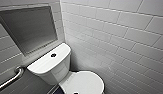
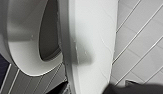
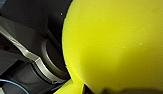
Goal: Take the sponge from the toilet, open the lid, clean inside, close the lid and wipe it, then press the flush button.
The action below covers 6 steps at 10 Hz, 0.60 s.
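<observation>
the right gripper (image 3: 122,90) is gripping the sponge (image 3: 114,42), whose bright yellow bulk is bulging close against the wrist camera, with dark robot parts and a blue cable (image 3: 12,83) behind it. the left gripper (image 2: 133,89) is showing as a dark blur just beside a broad white glossy curve of the toilet (image 2: 94,47); it is open. alongside that curve a rounded white part is enclosing a grey hollow, and what is lying in it is too blurred to tell. from the head camera the lid (image 1: 83,82) is lying down over the bowl, hiding the inside. the flush button (image 1: 53,55) is sitting in the middle of the flat tank top (image 1: 44,63). the tank is backing against a grey wall under a recessed niche (image 1: 28,27). a metal grab bar (image 1: 12,78) is hanging on that wall near the tank, a strip of dark floor (image 1: 50,89) is lying between it and the bowl, and the white tiled wall (image 1: 117,37) is closing in just beside the toilet's other side.
</observation>
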Tool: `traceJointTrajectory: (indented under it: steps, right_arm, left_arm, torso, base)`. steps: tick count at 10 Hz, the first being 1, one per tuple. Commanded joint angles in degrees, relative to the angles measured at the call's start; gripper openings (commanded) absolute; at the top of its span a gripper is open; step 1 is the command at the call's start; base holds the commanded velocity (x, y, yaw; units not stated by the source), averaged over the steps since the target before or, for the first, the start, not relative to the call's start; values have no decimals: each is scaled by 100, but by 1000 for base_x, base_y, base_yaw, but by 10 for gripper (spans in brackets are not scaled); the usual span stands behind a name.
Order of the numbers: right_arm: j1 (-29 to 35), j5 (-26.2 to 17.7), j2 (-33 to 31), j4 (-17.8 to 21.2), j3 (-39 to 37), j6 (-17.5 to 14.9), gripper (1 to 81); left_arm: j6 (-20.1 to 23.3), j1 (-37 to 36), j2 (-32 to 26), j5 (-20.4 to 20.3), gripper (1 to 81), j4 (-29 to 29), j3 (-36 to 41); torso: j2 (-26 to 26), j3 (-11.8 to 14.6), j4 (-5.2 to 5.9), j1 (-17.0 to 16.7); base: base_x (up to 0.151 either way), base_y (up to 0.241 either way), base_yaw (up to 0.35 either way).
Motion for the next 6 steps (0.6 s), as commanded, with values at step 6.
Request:
traceJointTrajectory:
  steps: [6]
  right_arm:
    - [-222,-422,36,-24,36,-6,10]
  left_arm:
    - [-659,-1185,-333,-804,811,612,-936]
  torso:
    - [0,-2,0,0]
  base:
    - [0,0,0]
